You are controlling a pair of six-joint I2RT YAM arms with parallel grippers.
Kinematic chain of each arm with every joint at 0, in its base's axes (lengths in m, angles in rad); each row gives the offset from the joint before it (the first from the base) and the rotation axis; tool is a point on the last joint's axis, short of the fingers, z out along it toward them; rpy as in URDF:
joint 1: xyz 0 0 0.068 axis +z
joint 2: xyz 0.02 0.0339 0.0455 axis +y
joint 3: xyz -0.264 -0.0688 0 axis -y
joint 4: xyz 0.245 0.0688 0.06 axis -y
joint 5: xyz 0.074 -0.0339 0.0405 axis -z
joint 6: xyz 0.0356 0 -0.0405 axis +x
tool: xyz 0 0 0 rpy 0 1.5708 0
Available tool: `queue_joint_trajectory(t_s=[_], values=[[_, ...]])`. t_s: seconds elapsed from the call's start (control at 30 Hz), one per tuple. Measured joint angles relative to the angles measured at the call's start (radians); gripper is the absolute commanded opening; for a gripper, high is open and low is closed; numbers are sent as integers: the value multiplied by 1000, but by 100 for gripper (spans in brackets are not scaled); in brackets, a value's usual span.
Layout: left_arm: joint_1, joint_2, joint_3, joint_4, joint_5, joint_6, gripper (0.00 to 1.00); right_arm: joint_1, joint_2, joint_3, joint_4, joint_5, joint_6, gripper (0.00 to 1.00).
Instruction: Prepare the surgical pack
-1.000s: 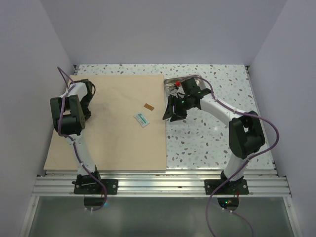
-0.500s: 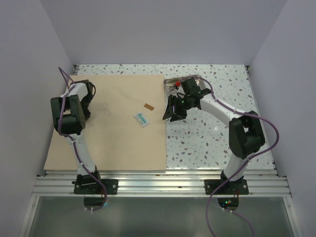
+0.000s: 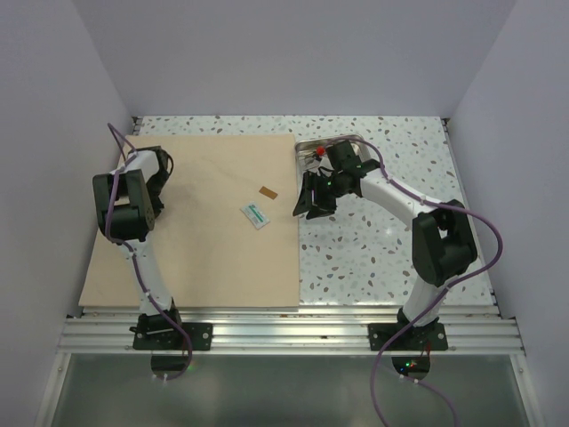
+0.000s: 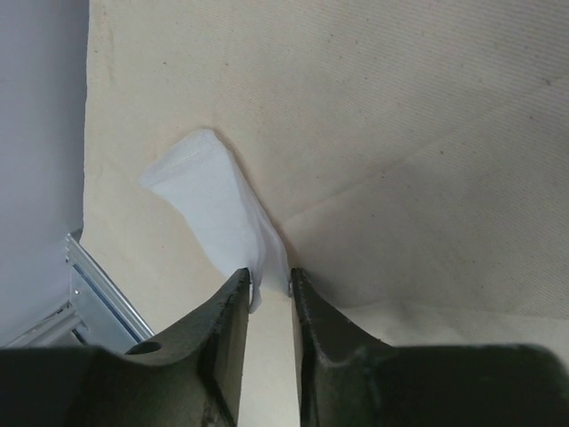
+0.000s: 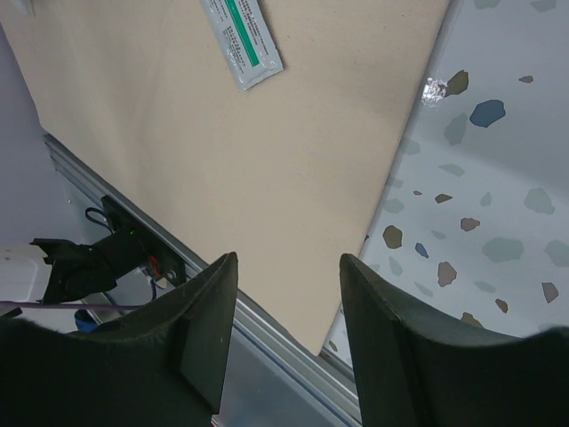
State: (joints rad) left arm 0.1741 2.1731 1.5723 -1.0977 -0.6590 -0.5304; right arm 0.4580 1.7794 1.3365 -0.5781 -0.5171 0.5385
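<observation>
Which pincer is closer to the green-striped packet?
Right. The right pincer hovers beside the packet, at the wrap sheet's right edge; the left pincer is at its far left edge.

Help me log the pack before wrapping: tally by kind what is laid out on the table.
Wrap: 1
Tray: 1 (contents mostly hidden by the right arm)
Packets: 2 (green-striped packet, brown packet)
White piece, kind unclear: 1
Total: 5
</observation>
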Motion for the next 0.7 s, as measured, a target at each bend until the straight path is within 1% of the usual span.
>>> queue_joint_trajectory(t_s=[0.07,0.1,0.17,0.2,0.47,0.57,0.6,0.7], values=[[0,1,0,2,0,0,22,0,0,0,0,0,0,53],[0,1,0,3,0,1,17,0,0,0,0,0,0,53],[0,1,0,6,0,2,10,0,0,0,0,0,0,54],[0,1,0,6,0,3,0,0,0,0,0,0,0,54],[2,-21,-32,6,25,19,0,0,2,4,-7,0,0,55],[-5,-84,-31,0,68,40,0,0,9,20,-21,-1,4,56],[-12,-112,-27,-9,84,50,0,0,13,26,-25,-2,6,58],[-62,-210,-17,-18,133,82,0,0,15,38,-39,-3,24,61]])
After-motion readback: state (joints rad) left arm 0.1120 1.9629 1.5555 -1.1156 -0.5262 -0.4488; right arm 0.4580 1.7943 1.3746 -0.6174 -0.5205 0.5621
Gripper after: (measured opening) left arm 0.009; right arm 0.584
